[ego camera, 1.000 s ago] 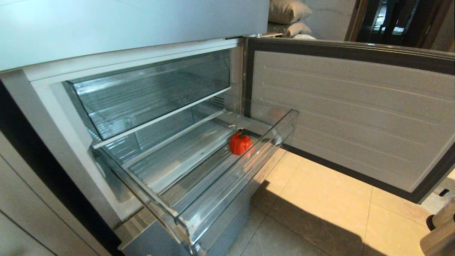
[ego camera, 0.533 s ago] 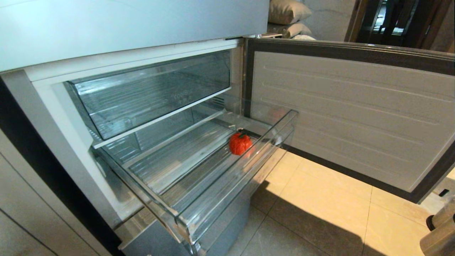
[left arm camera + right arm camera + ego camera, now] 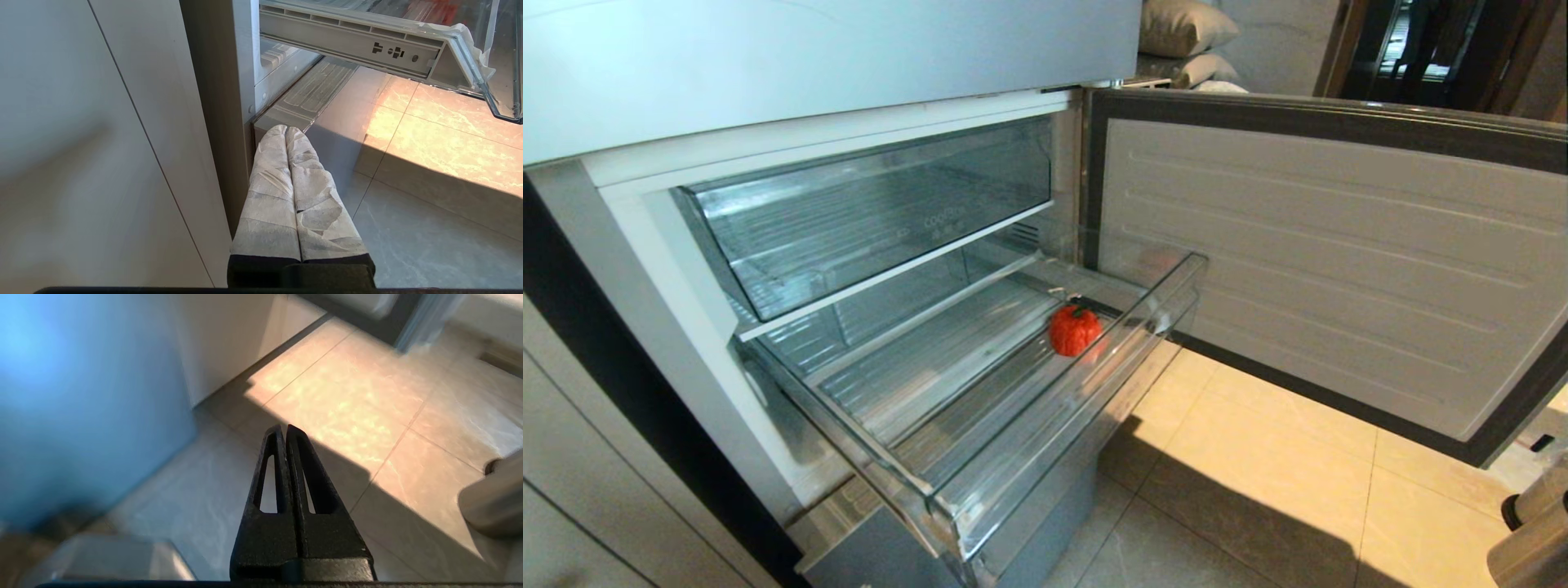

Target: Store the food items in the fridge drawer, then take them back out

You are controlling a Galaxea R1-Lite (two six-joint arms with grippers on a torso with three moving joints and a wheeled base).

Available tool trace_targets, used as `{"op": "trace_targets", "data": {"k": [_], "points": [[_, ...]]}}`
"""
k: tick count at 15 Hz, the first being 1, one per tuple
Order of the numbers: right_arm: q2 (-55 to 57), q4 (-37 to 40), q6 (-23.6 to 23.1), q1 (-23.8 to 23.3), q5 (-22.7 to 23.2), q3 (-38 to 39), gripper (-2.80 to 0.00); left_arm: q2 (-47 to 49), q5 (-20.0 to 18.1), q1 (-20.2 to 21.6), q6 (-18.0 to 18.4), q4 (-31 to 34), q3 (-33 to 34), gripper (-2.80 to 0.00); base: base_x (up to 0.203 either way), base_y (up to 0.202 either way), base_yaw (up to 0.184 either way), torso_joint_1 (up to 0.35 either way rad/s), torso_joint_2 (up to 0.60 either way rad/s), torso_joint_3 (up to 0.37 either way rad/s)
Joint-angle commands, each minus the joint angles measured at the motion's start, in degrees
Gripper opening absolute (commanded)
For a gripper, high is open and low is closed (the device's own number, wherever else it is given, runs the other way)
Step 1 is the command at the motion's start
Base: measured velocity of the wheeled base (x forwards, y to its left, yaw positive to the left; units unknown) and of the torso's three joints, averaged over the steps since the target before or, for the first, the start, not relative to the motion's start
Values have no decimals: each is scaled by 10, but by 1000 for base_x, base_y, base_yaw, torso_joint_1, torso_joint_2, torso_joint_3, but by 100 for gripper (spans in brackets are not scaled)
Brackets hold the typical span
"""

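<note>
The red pepper-like food item [image 3: 1075,330] sits in the fridge drawer [image 3: 1045,425], on the ribbed bottom close behind the thick clear front lip and toward the end nearest the open fridge door [image 3: 1323,269]. We read that spot as a handy one: near the front, it can be reached from above without going deep under the upper clear bin [image 3: 866,212]. The drawer is pulled well out over the tiled floor [image 3: 1258,498], which leaves the item exposed and the way to it free. Our left gripper [image 3: 286,130] hangs low beside the fridge's base with its wrapped fingers [image 3: 273,171] pressed together, holding nothing; we judge it parked, out of the drawer's path. Our right gripper [image 3: 283,428] points down at the floor, its black fingers [image 3: 267,469] also together and empty, well apart from the drawer. Since the item lies inside and neither gripper carries anything, we judge the storing part done, with taking it back out not yet begun.
</note>
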Motion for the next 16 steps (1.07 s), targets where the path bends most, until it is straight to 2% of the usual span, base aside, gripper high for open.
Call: {"op": "trace_targets", "data": {"k": [1, 5, 12, 16], "points": [[-41, 43, -11, 28, -19, 5, -280, 0, 0, 0, 0, 0, 0, -280, 0, 0, 0, 0, 0, 0], [-152, 40, 5, 18, -22, 6, -280, 0, 0, 0, -4, 0, 0, -280, 0, 0, 0, 0, 0, 0], [-155, 41, 29, 16, -30, 6, -280, 1, 0, 0, -9, 0, 0, -280, 0, 0, 0, 0, 0, 0], [-155, 42, 27, 15, -28, 6, -280, 0, 0, 0, -9, 0, 0, -280, 0, 0, 0, 0, 0, 0]]}}
